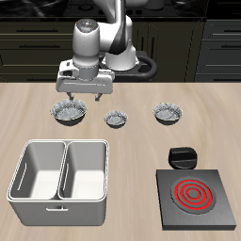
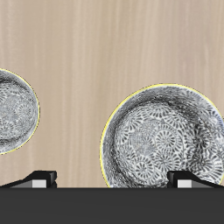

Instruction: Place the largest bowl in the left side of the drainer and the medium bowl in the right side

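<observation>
Spanning the whole scene, the wooden worktop [image 1: 132, 141] carried everything. The drainer [image 1: 61, 169] sat near its front edge, a pale tub with a centre wall dividing two deep compartments, both without any bowl inside. Beside it lay a black hotplate [image 1: 195, 197] with red rings, and a small dark object [image 1: 182, 155] rested just behind that.

Farther back, three grey bowls stood in a row, well apart from the drainer. The largest bowl [image 1: 70, 114] was at one end, straight behind the drainer; the smallest bowl [image 1: 115, 119] stood in the middle; the medium bowl [image 1: 168, 114] stood at the other end, behind the hotplate.

The arm [image 1: 102, 40] reached down over the largest bowl. The gripper [image 1: 83, 97] hovered just above it, jaws spread wide and holding nothing, the two fingertips on either side of the bowl's rim facing the smallest bowl. In the wrist view the largest bowl [image 2: 166, 136] filled much of the frame with its speckled inside showing, the fingertips [image 2: 39, 178] clear of it, and the smallest bowl [image 2: 13, 112] was cut off at the edge.
</observation>
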